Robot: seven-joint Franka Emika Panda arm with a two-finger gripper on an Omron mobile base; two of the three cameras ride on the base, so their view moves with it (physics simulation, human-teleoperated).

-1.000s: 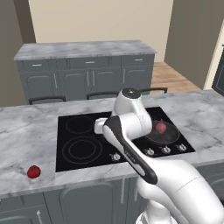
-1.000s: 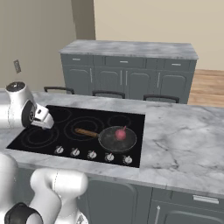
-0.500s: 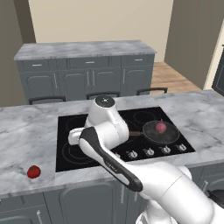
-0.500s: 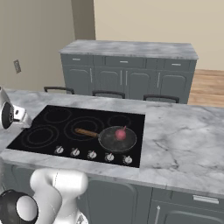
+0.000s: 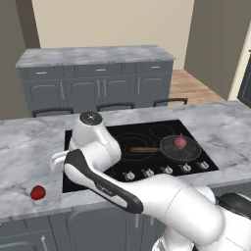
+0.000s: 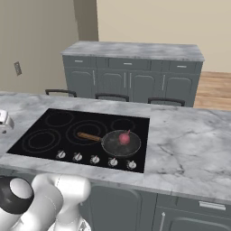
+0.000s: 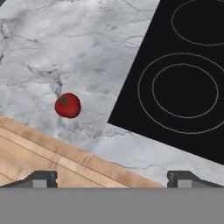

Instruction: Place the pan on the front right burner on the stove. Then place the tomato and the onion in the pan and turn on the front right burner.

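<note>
Nearby, tomato (image 7: 68,105) alone on marble counter (image 7: 78,48) beside stove (image 7: 183,83), pincer (image 7: 112,177) spread wide, empty.

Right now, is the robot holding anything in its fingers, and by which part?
Nothing. Its fingers stand wide apart with nothing between them, above the counter; the tomato lies there untouched.

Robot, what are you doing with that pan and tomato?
The pan sits on the stove's front right burner with the onion inside. The tomato lies on the counter left of the stove. The gripper is open, empty, above the counter edge near it, likely going for it next.
</note>
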